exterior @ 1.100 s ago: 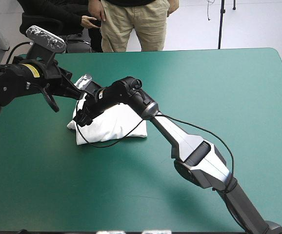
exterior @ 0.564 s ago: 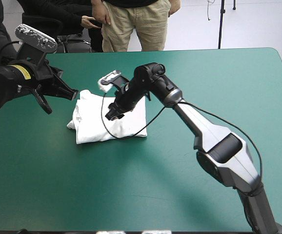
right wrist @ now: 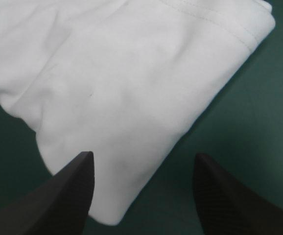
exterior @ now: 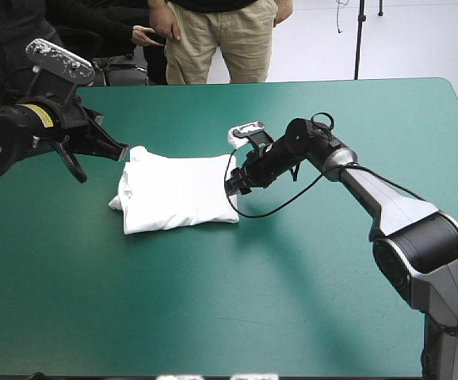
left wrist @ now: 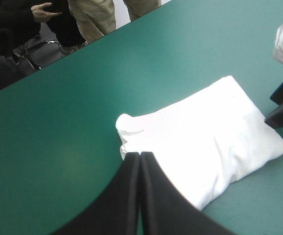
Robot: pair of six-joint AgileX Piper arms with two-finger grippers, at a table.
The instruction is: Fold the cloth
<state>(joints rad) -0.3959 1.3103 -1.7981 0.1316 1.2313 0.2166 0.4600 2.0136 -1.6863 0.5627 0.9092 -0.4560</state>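
While the T-shirt (exterior: 173, 192) lies as a folded white bundle, left gripper (exterior: 121, 152) is closed, right gripper (exterior: 231, 188) spread, both empty.

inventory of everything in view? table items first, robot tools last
white short-sleeved T-shirt: one, white, folded into a rectangular bundle, lying flat on the left half of the table, nearer its far edge.
table with a teal-green cover: one, teal-green, fills most of the high view; bare apart from the bundle.
left tool: one, black fingers, shut and holding nothing, at the bundle's left end.
right tool: one, black fingers, open and holding nothing, at the bundle's right edge, pointing at it.
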